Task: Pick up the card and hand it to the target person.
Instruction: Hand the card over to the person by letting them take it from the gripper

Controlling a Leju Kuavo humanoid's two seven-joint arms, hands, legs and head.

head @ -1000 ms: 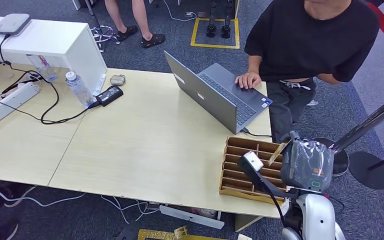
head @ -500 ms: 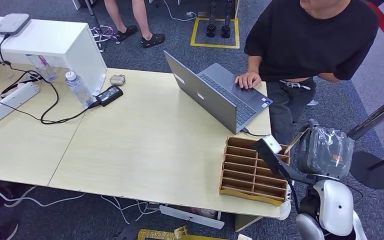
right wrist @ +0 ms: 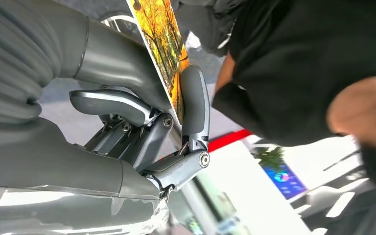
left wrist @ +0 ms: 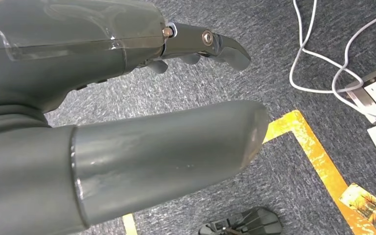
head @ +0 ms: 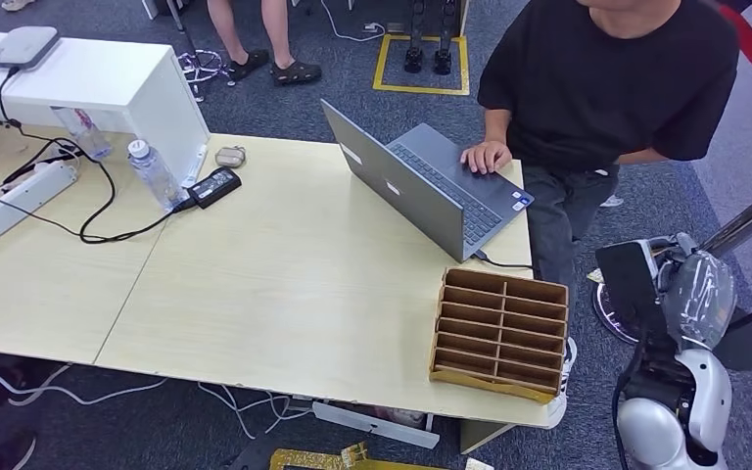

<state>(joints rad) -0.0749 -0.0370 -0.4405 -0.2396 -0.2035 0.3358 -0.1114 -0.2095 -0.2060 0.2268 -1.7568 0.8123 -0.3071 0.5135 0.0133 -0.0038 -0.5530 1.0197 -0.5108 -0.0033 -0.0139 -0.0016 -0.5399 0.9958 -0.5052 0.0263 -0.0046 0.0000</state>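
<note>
The card point(right wrist: 164, 44) is pinched between thumb and a finger point(right wrist: 195, 105) of the right hand point(right wrist: 142, 117); the left hand point(left wrist: 142, 98) is held open, with nothing in it.

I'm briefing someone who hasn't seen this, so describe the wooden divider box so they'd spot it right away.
Start at the light wooden table and go to its near right corner, just in front of the open grey laptop. The wooden divider box lies flat there, the table's one brown slatted thing, split into rows of narrow compartments.
</note>
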